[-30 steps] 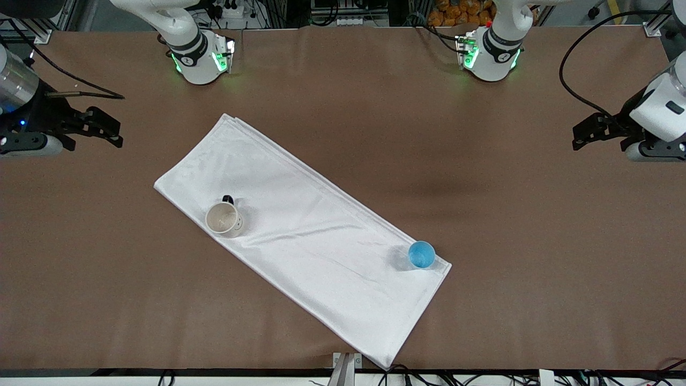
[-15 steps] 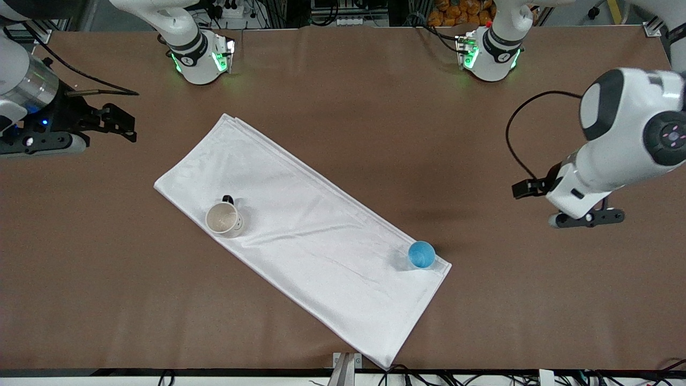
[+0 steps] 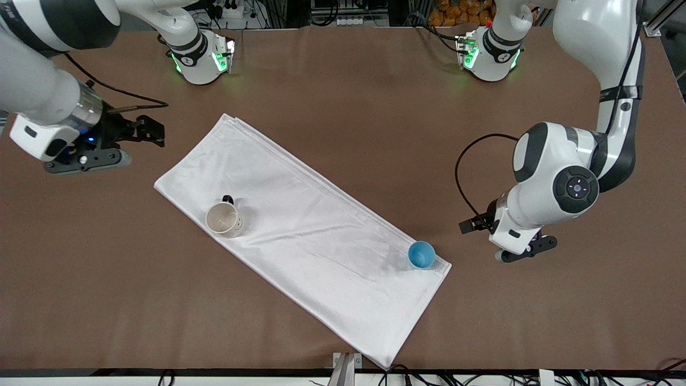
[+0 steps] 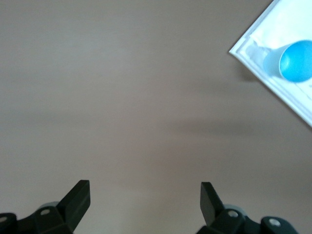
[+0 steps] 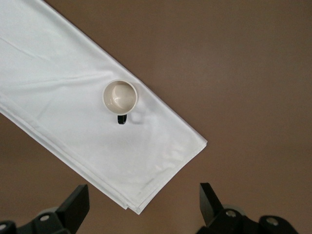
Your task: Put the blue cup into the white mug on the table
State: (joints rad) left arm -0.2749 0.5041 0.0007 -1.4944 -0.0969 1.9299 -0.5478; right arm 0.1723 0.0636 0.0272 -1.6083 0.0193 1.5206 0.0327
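Observation:
The blue cup (image 3: 422, 254) stands upright on a white cloth's corner toward the left arm's end of the brown table (image 3: 375, 107). It also shows in the left wrist view (image 4: 296, 61). The white mug (image 3: 223, 219) stands upright with its beige inside empty, on the cloth's part toward the right arm's end, and shows in the right wrist view (image 5: 120, 95). My left gripper (image 3: 471, 225) (image 4: 145, 187) is open and empty over bare table short of the cup. My right gripper (image 3: 155, 131) (image 5: 145, 190) is open and empty over the table beside the cloth's corner.
The folded white cloth (image 3: 311, 236) lies slantwise across the table's middle under both cups; it shows in both wrist views (image 4: 287, 19) (image 5: 63, 92). The arm bases (image 3: 201, 56) (image 3: 490, 53) stand at the table's edge farthest from the front camera. A metal bracket (image 3: 345, 364) sits at the nearest edge.
Both arms have swung in from the table's ends. My left gripper has come down toward the blue cup but is still well short of it. My right gripper has moved toward the cloth's corner. The cups have not moved.

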